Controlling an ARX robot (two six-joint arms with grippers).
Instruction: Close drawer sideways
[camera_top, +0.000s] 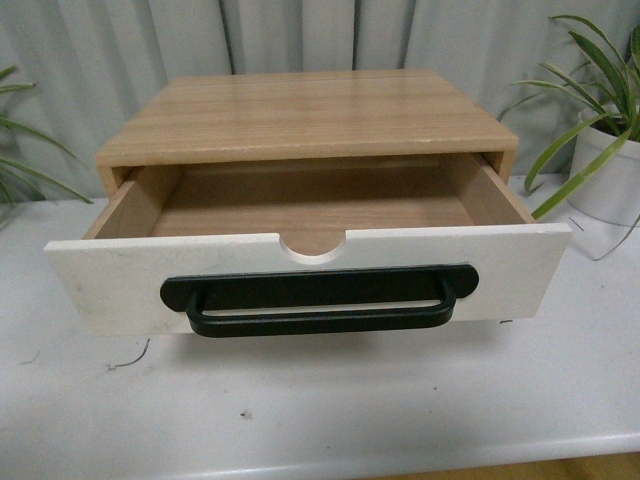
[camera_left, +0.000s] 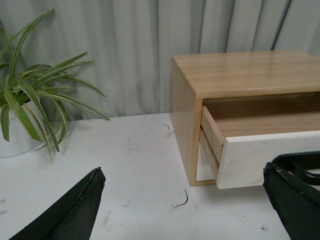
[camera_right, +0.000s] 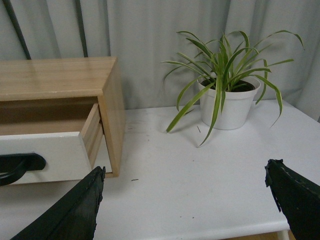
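The drawer (camera_top: 300, 285) has a white front panel, a long black bar handle (camera_top: 320, 305) and a half-round notch in its top edge. It stands pulled far out of a light wood cabinet (camera_top: 300, 115) and its inside is empty. Neither arm shows in the front view. My left gripper (camera_left: 185, 200) is open, low over the table off the drawer's left end (camera_left: 260, 157). My right gripper (camera_right: 185, 200) is open, low over the table off the drawer's right end (camera_right: 55, 155).
The cabinet stands on a white table (camera_top: 320, 410). A potted plant in a white pot (camera_right: 225, 107) stands at the back right, another (camera_left: 15, 135) at the back left. A grey curtain hangs behind. The table's front edge (camera_top: 420, 455) is near.
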